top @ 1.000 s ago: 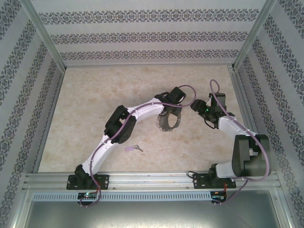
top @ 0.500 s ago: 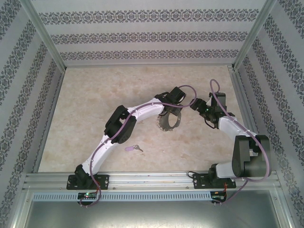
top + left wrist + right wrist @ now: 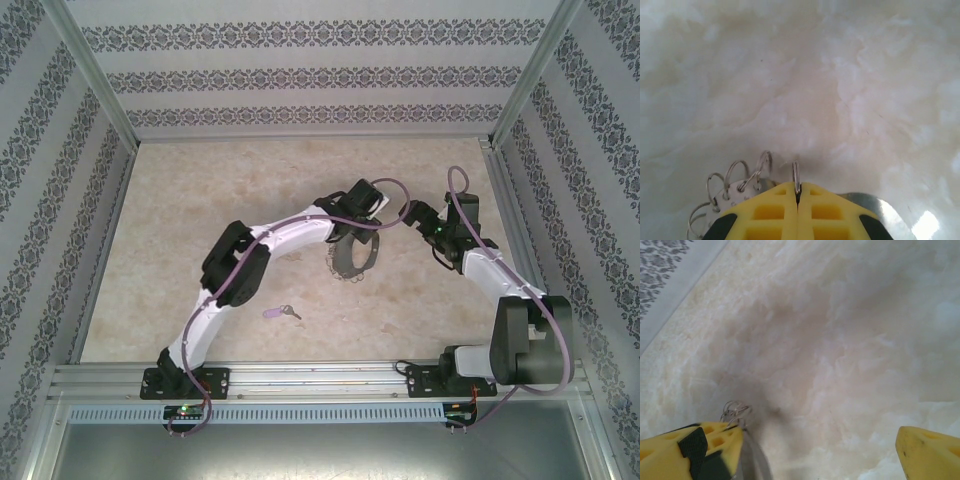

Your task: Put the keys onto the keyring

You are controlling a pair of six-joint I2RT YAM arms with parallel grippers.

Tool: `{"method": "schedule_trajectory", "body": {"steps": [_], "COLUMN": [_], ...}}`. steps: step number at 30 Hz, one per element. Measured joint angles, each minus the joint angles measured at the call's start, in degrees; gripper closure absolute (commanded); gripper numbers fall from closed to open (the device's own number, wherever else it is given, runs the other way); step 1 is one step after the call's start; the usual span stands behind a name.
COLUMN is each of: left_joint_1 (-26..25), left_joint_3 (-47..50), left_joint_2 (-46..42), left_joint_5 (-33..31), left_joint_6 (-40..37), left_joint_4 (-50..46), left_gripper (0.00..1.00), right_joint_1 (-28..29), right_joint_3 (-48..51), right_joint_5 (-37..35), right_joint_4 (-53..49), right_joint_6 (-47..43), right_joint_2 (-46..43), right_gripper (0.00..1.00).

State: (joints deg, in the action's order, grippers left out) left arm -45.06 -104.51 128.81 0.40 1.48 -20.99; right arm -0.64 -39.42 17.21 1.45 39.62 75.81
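Note:
The keyring (image 3: 345, 272), a silvery hoop edged with small wire loops, hangs at mid-table under my left gripper (image 3: 357, 228). In the left wrist view the yellow fingers (image 3: 780, 205) of my left gripper (image 3: 797, 187) are pressed together on one thin loop of the keyring (image 3: 796, 172); more loops (image 3: 735, 177) and the metal band (image 3: 875, 205) show beside them. My right gripper (image 3: 412, 216) stands wide open just right of the ring. In its own view, between its fingertips (image 3: 819, 432) is only table, and the keyring's band (image 3: 752, 460) lies by its left finger. The key (image 3: 272, 314), with a lilac head, lies on the table nearer the front.
The marble-patterned tabletop (image 3: 200, 220) is bounded by patterned walls and metal posts (image 3: 95, 90). An aluminium rail (image 3: 320, 378) with both arm bases runs along the near edge. The left arm's elbow (image 3: 230, 265) hangs above and left of the key.
My left gripper has closed fully on the keyring and its arm has shifted slightly left and away. My right gripper has opened wide.

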Motion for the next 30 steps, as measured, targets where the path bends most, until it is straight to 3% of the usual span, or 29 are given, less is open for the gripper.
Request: {"method": "schedule_trajectory", "body": {"steps": [5, 10, 20, 30], "left_joint_1": [0.4, 2.2, 6.6, 10.1], "left_joint_3": [11.1, 18.5, 27.9, 32.8], "left_joint_2": [-11.8, -18.9, -26.3, -31.7], "left_joint_5": [2.8, 11.2, 25.9, 39.5], "left_joint_6": [-3.6, -6.3, -11.0, -11.8], "left_joint_4": [5.2, 10.7, 14.5, 18.6], "left_gripper": [1.0, 1.0, 1.0, 1.0], "right_joint_1": [0.2, 1.2, 6.2, 9.6], "right_joint_3": [2.3, 4.9, 8.1, 9.2], "right_joint_5": [3.1, 7.0, 14.5, 20.9], "right_joint_4": [2.3, 5.2, 11.2, 18.0], "right_joint_6": [0.9, 1.0, -1.2, -2.3], "right_joint_2": [-3.9, -8.0, -15.6, -16.0], "right_gripper": [0.17, 0.23, 0.4, 0.58]}}
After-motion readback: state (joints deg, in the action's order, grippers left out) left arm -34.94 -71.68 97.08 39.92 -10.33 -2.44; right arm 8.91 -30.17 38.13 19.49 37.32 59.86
